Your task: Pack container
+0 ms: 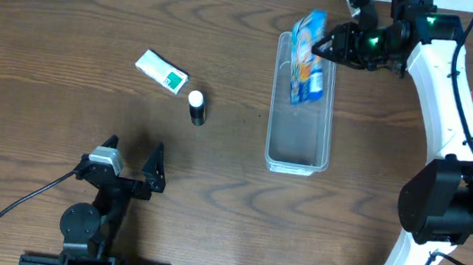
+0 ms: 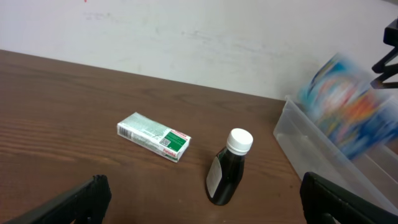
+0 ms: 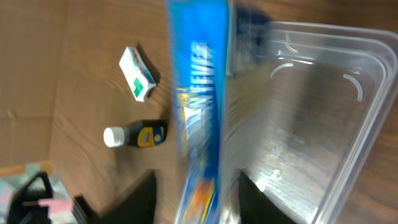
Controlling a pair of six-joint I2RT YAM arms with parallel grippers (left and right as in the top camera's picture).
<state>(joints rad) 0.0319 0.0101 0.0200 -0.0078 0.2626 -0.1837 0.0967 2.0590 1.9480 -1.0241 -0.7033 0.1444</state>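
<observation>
The left claw [image 1: 132,154] hovers low over the near left of the tabletop [image 1: 49,37], its jaws spread wide apart with nothing between them. Just beyond it a small dark bottle [image 1: 196,108] with a white cap stands upright on the wood. A little farther and to the left lies a white and green box [image 1: 162,71], flat, near the bottle but not touching it.

To the right of these, the container [image 1: 299,138] sits on the tabletop with its long side running away from the robot. Its near half is bare. At its far end a blue packet [image 1: 306,58] stands on edge, tilted, rising above the rim and blurred in both wrist views.

The right claw [image 3: 196,177] hangs over that far end. Its jaws stand apart on either side of the packet, with a gap showing on each side, so they do not pinch it.
</observation>
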